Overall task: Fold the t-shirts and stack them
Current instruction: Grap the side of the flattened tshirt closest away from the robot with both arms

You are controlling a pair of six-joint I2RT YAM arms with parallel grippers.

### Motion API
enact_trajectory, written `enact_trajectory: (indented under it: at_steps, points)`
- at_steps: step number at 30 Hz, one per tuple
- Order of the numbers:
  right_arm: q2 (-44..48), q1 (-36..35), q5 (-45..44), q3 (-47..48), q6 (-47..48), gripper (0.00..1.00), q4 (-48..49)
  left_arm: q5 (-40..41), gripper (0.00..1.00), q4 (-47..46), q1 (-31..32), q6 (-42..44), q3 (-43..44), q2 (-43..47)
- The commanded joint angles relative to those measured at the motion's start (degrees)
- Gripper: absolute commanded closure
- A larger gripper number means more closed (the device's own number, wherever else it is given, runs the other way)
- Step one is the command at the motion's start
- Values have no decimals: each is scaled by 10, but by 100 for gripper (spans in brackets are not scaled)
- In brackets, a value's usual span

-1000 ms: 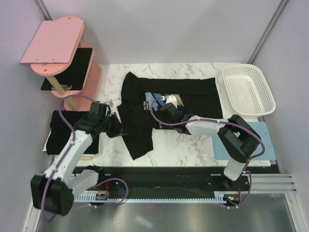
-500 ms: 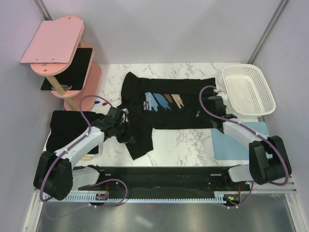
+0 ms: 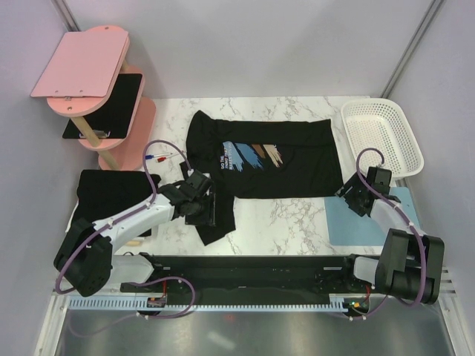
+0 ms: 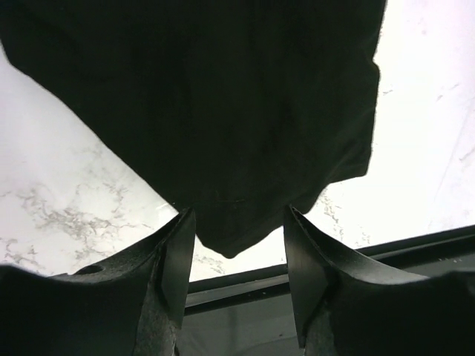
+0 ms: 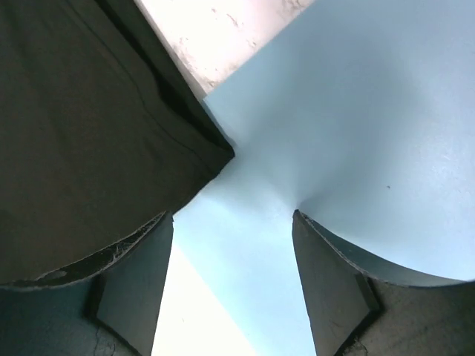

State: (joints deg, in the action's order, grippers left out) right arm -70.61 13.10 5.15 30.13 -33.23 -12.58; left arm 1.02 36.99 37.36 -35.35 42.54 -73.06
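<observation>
Printed t-shirt (image 3: 274,159) lies spread on the bench (image 3: 282,219), its print now uncovered. Right pincer (image 3: 349,194) has left the chest and hangs open at the shirt's near right corner, over the blue mat (image 3: 378,222). Left pincer (image 3: 206,211) has shifted onto the near left flap, jaws apart, gripping nothing. Flattening looks done; folding not yet begun.

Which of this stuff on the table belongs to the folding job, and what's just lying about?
Job: printed t-shirt, spread out; folded black t-shirt, far left.
Lying about: white basket, light blue mat, pink shelf stand, black board on it, pens.
</observation>
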Motion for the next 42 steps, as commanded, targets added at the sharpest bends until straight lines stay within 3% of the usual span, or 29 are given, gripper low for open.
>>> enact_trajectory:
  at_steps: [1,5,8,12,16,23,28,29,31,32,33,35,42]
  points:
    - [12,14,48,-7,-6,28,4,58,41,24,7,-9,18,2]
    - [-6,16,55,-28,-17,32,45,70,37,26,11,-9,13,3]
    - [-22,15,65,-45,-28,43,91,80,30,28,17,-9,11,5]
    - [-38,15,72,-60,-40,70,141,96,27,31,25,-10,10,1]
    - [-14,16,56,-92,-47,90,171,106,26,30,39,-17,10,-7]
    - [40,15,41,-120,-39,100,199,132,26,32,78,-31,7,-37]
    - [55,15,49,-102,-39,96,166,138,25,32,91,-41,6,-49]
    - [61,15,46,-99,-43,79,154,139,25,32,94,-41,6,-53]
    - [67,15,46,-98,-47,65,148,139,25,33,96,-42,10,-58]
    - [68,15,47,-100,-57,52,149,140,25,32,98,-42,10,-61]
    - [66,15,48,-103,-61,49,151,141,26,33,99,-42,12,-63]
    - [61,15,49,-110,-69,44,162,143,26,33,101,-42,14,-67]
    - [50,14,30,-145,-116,44,214,146,26,33,104,-40,16,-71]
